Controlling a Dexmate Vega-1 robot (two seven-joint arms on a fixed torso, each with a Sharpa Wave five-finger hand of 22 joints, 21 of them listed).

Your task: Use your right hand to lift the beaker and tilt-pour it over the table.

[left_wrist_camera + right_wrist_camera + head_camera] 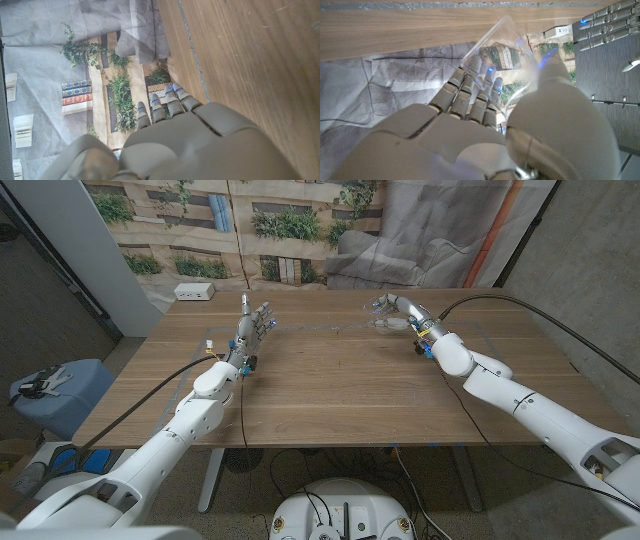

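Note:
The clear glass beaker [385, 307] is off the table at the far right, tipped over with its mouth toward the table's middle. My right hand [410, 313] grips it, fingers on one side and thumb on the other. In the right wrist view the beaker [502, 47] sits between the fingers [470, 92] and the thumb [560, 105] of my right hand [485, 125], its rim near the table's edge. My left hand [254, 327] stands at the far left of the table with fingers straight and apart, holding nothing. The left wrist view shows that left hand [190, 140] beside bare wood.
The wooden table [330, 385] carries faint tape lines near its far edge. A white power strip [195, 292] lies at the far edge of the table. A blue seat [55, 392] stands off the left side. A printed backdrop and grey cloth hang behind.

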